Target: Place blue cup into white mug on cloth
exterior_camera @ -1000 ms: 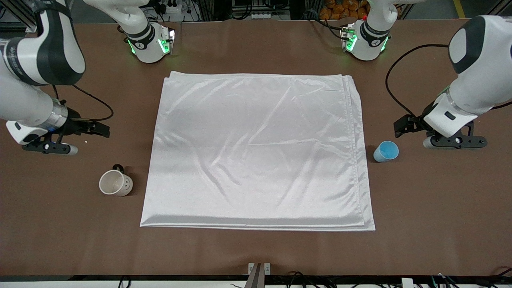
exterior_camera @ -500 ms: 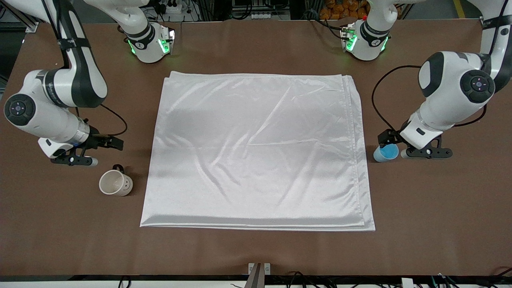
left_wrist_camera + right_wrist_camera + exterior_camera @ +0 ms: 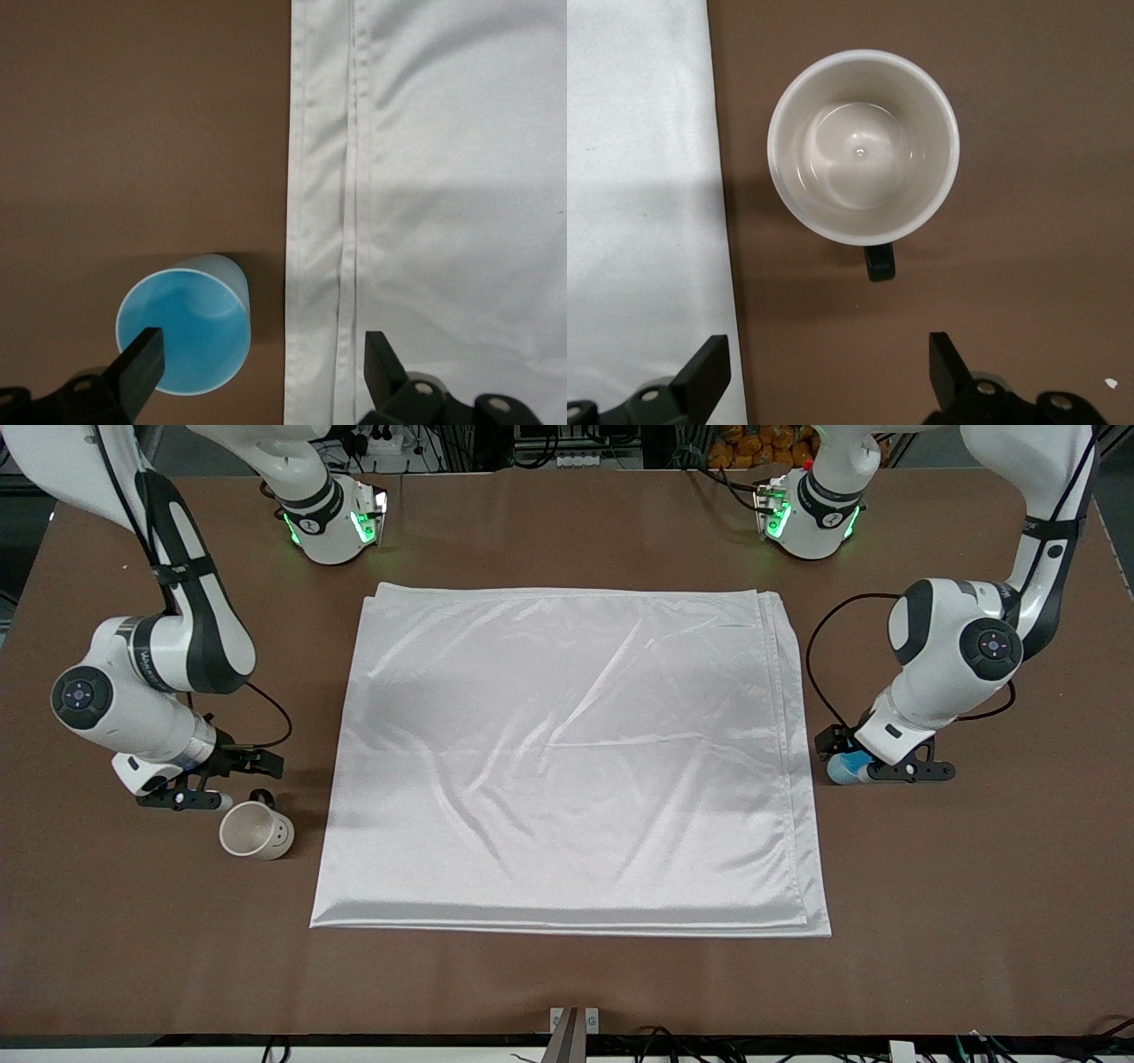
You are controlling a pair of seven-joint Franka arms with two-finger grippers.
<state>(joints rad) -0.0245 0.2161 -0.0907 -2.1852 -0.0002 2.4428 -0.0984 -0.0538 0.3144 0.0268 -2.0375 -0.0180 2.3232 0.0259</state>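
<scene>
The blue cup (image 3: 840, 768) stands upright on the bare table beside the cloth's (image 3: 567, 753) edge at the left arm's end. My left gripper (image 3: 849, 756) is low over it and open. In the left wrist view, one finger (image 3: 142, 361) overlaps the cup (image 3: 184, 335) and the other (image 3: 379, 361) is over the cloth's hem (image 3: 345, 221). The white mug (image 3: 257, 831) stands upright on the bare table at the right arm's end, its black handle toward my open right gripper (image 3: 221, 781). The mug (image 3: 862, 146) shows empty in the right wrist view, clear of the fingers (image 3: 707, 376).
The cloth lies flat in the middle of the brown table (image 3: 567, 974), with nothing on it. Both arm bases (image 3: 332, 522) stand along the table edge farthest from the front camera. Cables trail by each wrist.
Both arms swung in toward the cloth and lowered. The left gripper came over the blue cup, now partly covering it. The right gripper came close beside the mug. Cup and mug have not moved.
</scene>
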